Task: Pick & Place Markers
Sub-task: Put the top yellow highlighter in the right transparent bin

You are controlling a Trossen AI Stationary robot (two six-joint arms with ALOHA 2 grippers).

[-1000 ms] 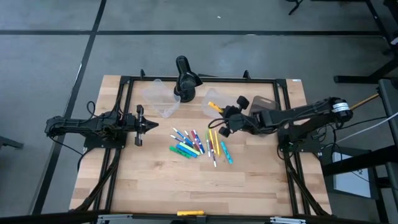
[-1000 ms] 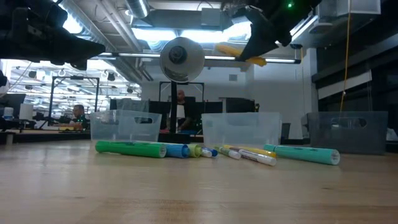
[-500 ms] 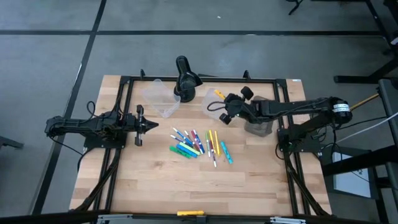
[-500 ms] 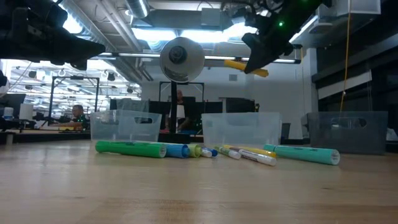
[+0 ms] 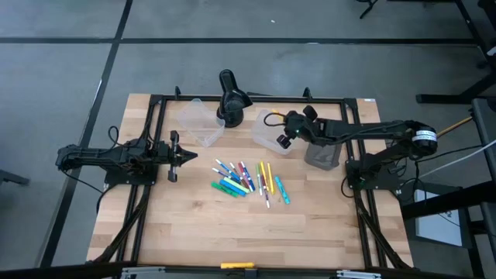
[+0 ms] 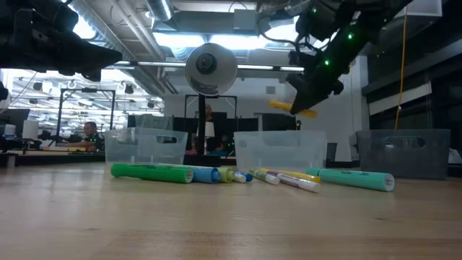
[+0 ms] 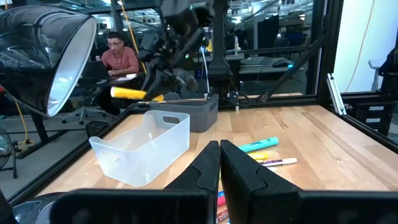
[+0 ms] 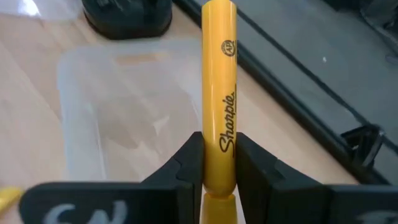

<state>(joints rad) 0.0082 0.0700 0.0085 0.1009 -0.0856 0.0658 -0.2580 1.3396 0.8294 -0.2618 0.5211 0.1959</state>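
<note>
Markers [image 5: 248, 180]: loose heap of short pens in mixed colours, lying mid-table between the two arms. One yellow marker [image 8: 219, 99] is apart from the heap, clamped in the right gripper [image 8: 211, 163].

Handling, judged: light, rigid plastic barrel; smooth and round, so liable to roll on the wood and to slip or pivot in a loose pinch. Not fragile. Best taken across the barrel near mid-length, the fingers square to its axis.

Held item: the yellow marker is gripped near its middle, a good length projecting on both sides of the fingertips. In the high view the right gripper [image 5: 288, 133] hangs over the clear tub [image 5: 271, 132] at about 1 o'clock from the heap; in the low view the marker [image 6: 292, 108] sits just above the tub's rim [image 6: 278, 133], roughly level.

Left gripper [image 5: 175, 156]: fingers together, empty, parked at 9 o'clock of the heap, well apart from it.

Second clear tub [image 5: 200, 122]: at 11 o'clock of the heap, beside the lamp [image 5: 231, 99].
</note>
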